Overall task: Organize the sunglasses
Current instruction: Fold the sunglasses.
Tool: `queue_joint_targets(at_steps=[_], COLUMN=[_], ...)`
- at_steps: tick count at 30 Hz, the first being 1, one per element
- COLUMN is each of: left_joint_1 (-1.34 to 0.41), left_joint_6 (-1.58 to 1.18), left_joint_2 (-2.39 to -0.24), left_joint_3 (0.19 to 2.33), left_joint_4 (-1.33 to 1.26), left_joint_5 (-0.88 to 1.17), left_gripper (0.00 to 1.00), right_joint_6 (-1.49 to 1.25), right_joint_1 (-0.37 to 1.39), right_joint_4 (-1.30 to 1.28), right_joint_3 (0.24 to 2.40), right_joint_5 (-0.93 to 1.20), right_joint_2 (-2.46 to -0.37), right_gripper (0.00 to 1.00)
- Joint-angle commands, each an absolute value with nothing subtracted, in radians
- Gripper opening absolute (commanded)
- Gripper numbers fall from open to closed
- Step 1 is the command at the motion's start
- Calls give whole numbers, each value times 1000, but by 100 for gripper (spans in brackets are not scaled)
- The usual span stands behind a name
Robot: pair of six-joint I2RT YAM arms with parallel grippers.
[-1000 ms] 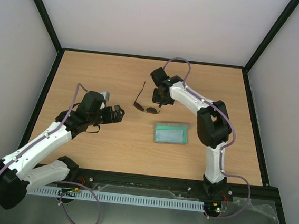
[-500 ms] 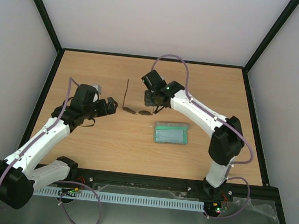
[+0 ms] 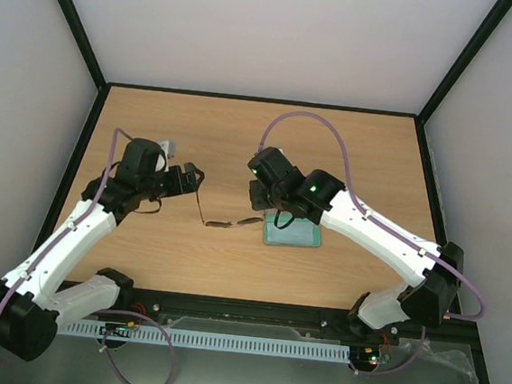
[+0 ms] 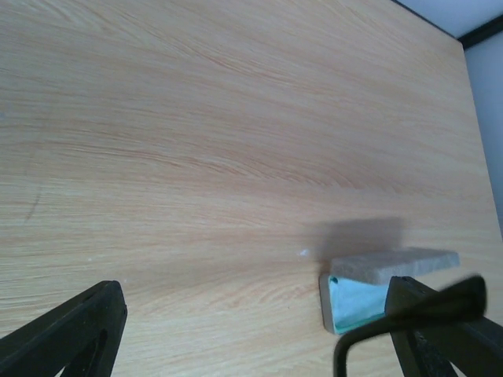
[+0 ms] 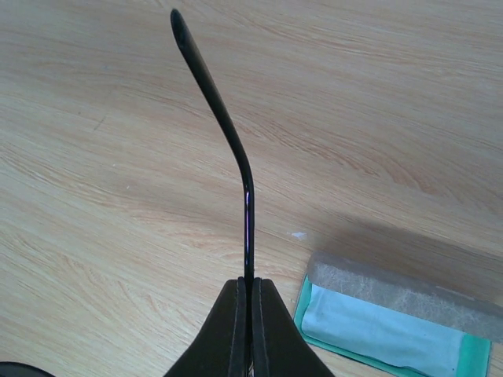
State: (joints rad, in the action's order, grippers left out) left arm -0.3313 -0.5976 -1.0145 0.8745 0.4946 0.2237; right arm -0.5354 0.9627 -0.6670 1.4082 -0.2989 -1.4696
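— How far along?
— Barely begun. The right gripper (image 5: 249, 294) pinches a temple of the sunglasses (image 3: 221, 223), midway between the surface's (image 3: 360, 148) side edges; the left gripper (image 4: 259, 322) gapes wide. Folding and storing likely remain.

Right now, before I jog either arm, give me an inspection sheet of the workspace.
Surface: light wood-grain table.
Job's things: sunglasses near the table's middle, between the arms. One temple arm is pinched by the right pincer and the other reaches toward the left pincer. Cannot tell whether they are lifted.
Clutter: grey case with a light blue cloth against it, just right of the sunglasses, partly under the right arm in the top view.
Grippers: left pincer open, fingers wide apart; right pincer shut on a temple arm.
Cables: a purple cable loops off each arm, apart from the sunglasses.
Surroundings: white walls, black frame; a ribbed metal strip, wiring and clear plastic along the front edge.
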Motion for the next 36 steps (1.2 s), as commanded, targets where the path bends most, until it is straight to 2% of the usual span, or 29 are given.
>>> queue_joint_targets(at_steps=[1, 14, 24, 30, 36], left_joint_1=[-375, -397, -396, -397, -413], left_joint_6=[-637, -654, -690, -679, -673], left_joint_2=[-968, -911, -792, -856, -963], left_joint_3=[851, 949, 806, 731, 772], left_joint_4=[520, 616, 650, 564, 475], left_joint_5=[246, 138, 108, 146, 178], left_gripper=[90, 97, 96, 87, 79], right_joint_6=[-553, -578, -598, -588, -587], right_joint_1=[964, 963, 960, 960, 959], right_joint_4=[-710, -722, -752, -743, -723], right_joint_3=[1395, 1362, 1359, 1360, 1346], right_joint_5=[-326, -352, -375, -349, -332], right_joint_2=[-1449, -1469, -1403, -1380, -1383], right_gripper=[1, 1, 1, 1, 1])
